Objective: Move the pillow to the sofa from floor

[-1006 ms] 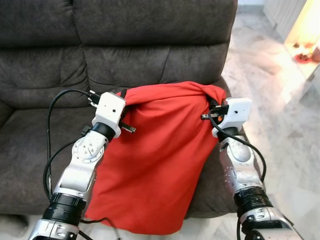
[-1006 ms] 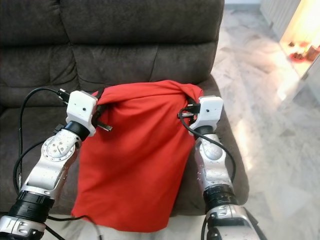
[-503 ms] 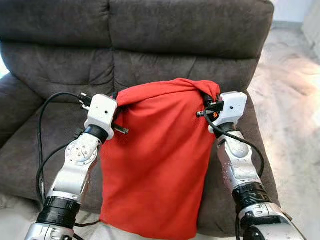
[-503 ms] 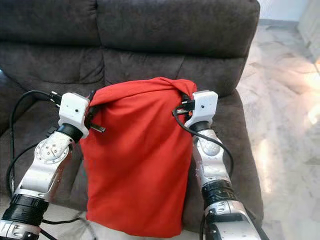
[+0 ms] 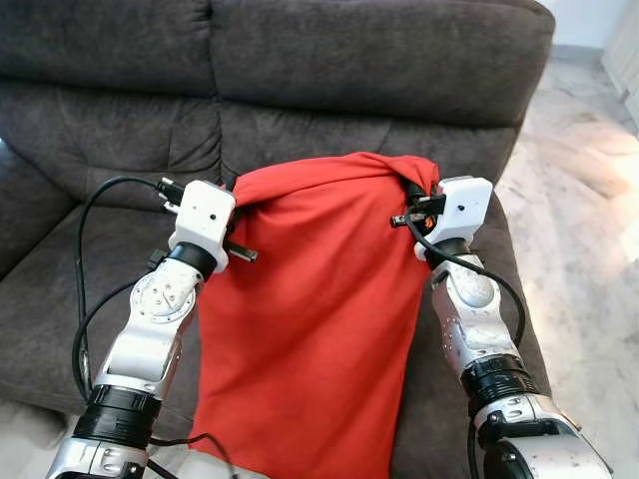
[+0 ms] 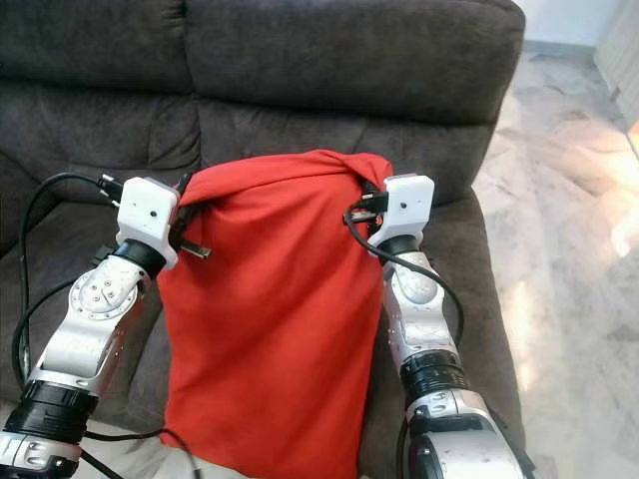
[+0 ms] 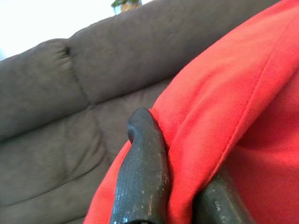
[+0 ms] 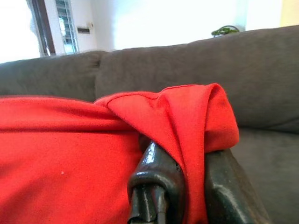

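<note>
The red pillow (image 5: 319, 329) hangs between both arms, over the seat front. Left gripper (image 5: 236, 192) and right gripper (image 5: 417, 196) each pinch a top corner (spreading it flat), ready for the dark grey sofa (image 5: 379, 70) behind

head stereo pair looking down at sofa (image 5: 329, 80), wrist cameras close on pillow (image 8: 70, 154)

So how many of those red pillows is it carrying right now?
1. A single red pillow hangs in front of the dark sofa, its top corners pinched by the left gripper and the right gripper.
</note>
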